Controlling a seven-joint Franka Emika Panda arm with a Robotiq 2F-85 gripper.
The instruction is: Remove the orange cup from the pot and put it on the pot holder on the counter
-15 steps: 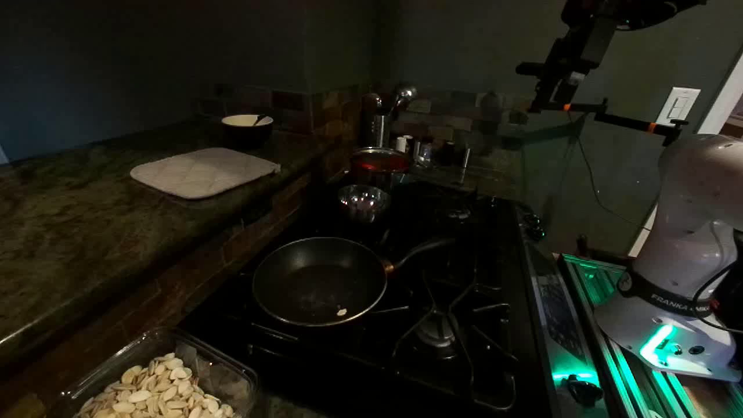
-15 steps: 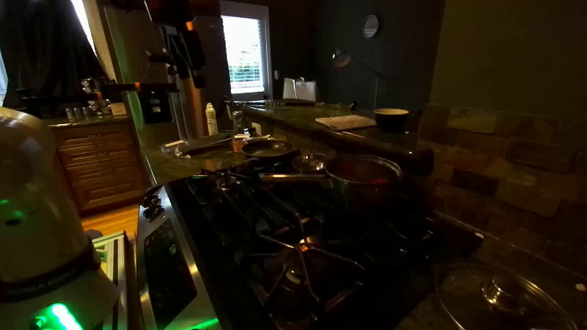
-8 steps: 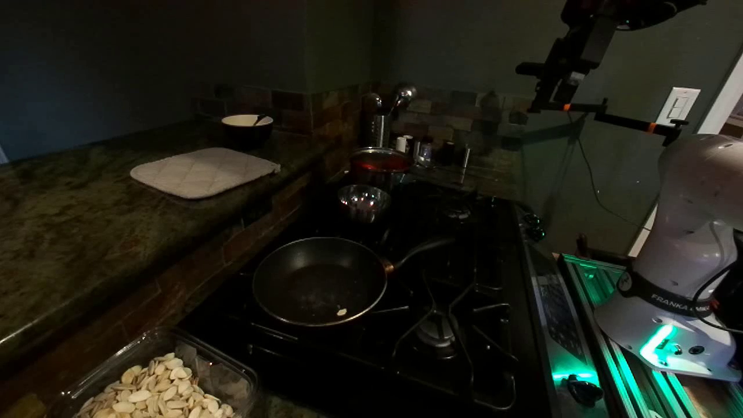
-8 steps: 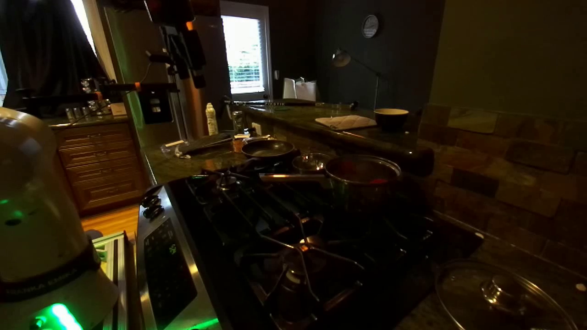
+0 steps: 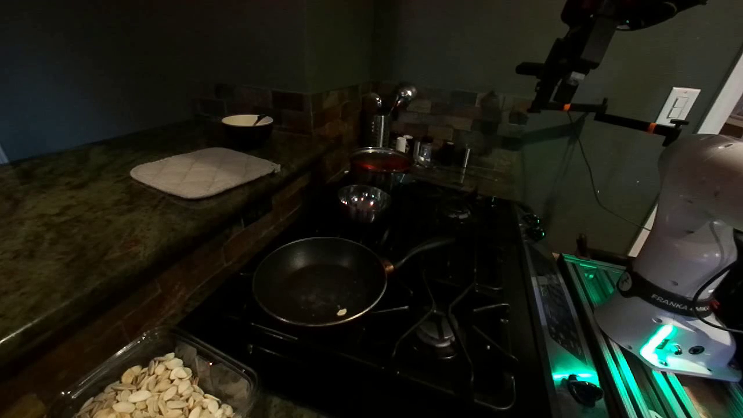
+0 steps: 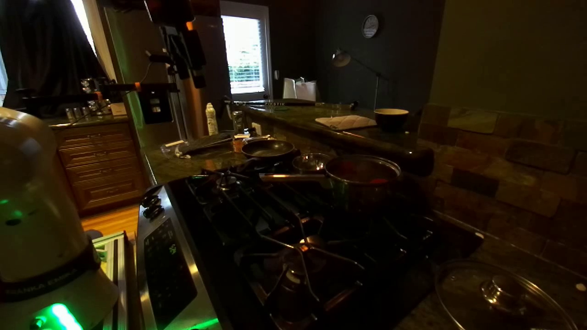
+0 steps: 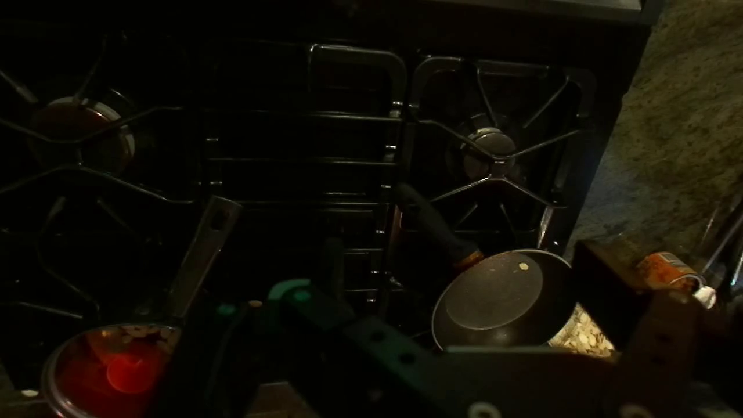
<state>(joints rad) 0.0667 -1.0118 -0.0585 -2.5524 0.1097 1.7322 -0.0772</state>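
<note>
The orange cup (image 7: 132, 371) lies inside the pot (image 7: 51, 374), low at the left of the wrist view. In the exterior views it shows only as red inside the pot's rim (image 5: 380, 165) (image 6: 379, 181). The silver pot (image 6: 367, 195) stands on the back of the stove. The pot holder (image 5: 203, 172) lies flat on the raised counter; it also shows in an exterior view (image 6: 345, 122). It is out of the wrist view. My gripper (image 7: 461, 252) is open, its dark fingers wide apart, high above the stove. I can make it out in the exterior views.
A frying pan (image 5: 319, 281) stands on the stove. A metal bowl (image 5: 364, 203) sits between it and the pot. A dark bowl (image 5: 248, 132) stands behind the pot holder. A box of nuts (image 5: 157, 386) and a glass lid (image 6: 502, 293) lie at the stove's sides.
</note>
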